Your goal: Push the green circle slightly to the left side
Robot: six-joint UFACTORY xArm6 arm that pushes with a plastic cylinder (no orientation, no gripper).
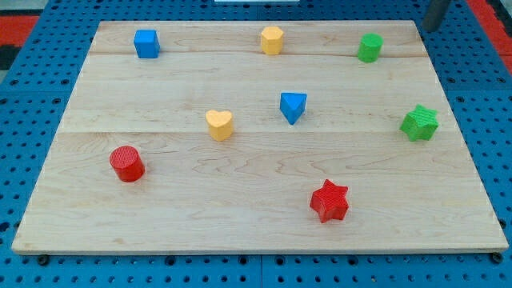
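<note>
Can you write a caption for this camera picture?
My tip is at the board's top right corner, right of the green circle, among seven other coloured blocks.

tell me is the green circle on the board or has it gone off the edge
On the board. The green circle stands upright on the wooden board near its top right corner, inside the edge. My tip is off to its right.

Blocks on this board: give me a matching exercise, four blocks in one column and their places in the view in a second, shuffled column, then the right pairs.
Blocks:
1. green circle
2. blue cube
3. red star
4. red cylinder

Places:
A. near the view's bottom, right of centre
B. view's top left
C. view's top right
D. view's left, below the middle

Pairs: 1-C, 2-B, 3-A, 4-D

My tip is at the view's top right corner, right of the green circle and not touching it.
</note>
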